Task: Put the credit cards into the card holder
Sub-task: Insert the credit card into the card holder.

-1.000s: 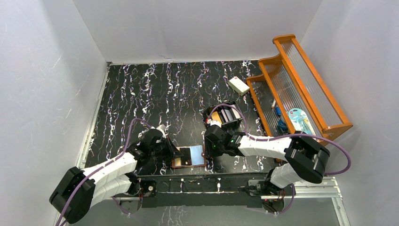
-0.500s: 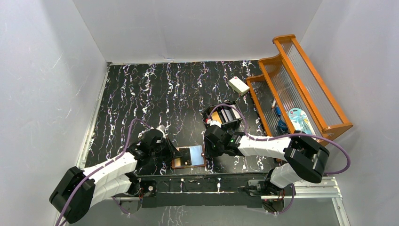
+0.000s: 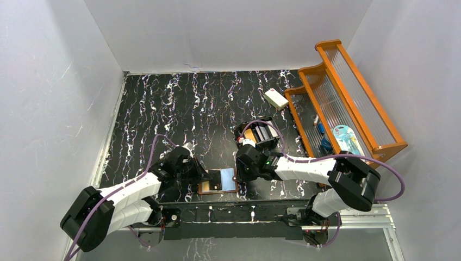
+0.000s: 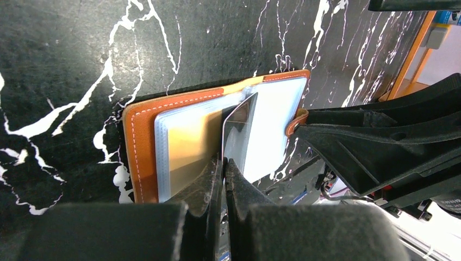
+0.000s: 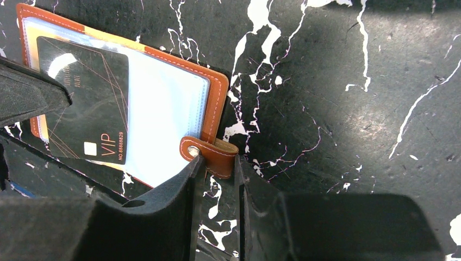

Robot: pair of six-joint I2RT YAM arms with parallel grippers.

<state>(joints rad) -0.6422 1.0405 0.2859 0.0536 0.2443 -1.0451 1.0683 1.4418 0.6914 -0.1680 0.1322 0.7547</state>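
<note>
Card holder [image 3: 218,181] lies open and flat on the black marbled table [image 3: 163,109], at 6 o'clock, close to the arm bases and between the two grippers. Its orange-brown leather is below and the pale blue-grey pockets face up.

The left gripper [image 3: 204,176] comes from 9 o'clock. Its fingers are pressed tight together on one dark card [image 4: 239,136], gripped at the near end. In the left wrist view the card stands tilted on its edge over the pockets. In the right wrist view the face with "VIP" covers the left page. I cannot tell whether it is already inside a pocket.

The right gripper [image 3: 237,176] stands at 3 o'clock of the holder. Its fingers are part open and straddle the snap tab [image 5: 209,155].

A black compartment box [image 3: 261,133] with more cards is at 1 o'clock of the holder, well apart. A white block [image 3: 275,98] lies further at 1 o'clock, near the wooden rack [image 3: 348,103].
</note>
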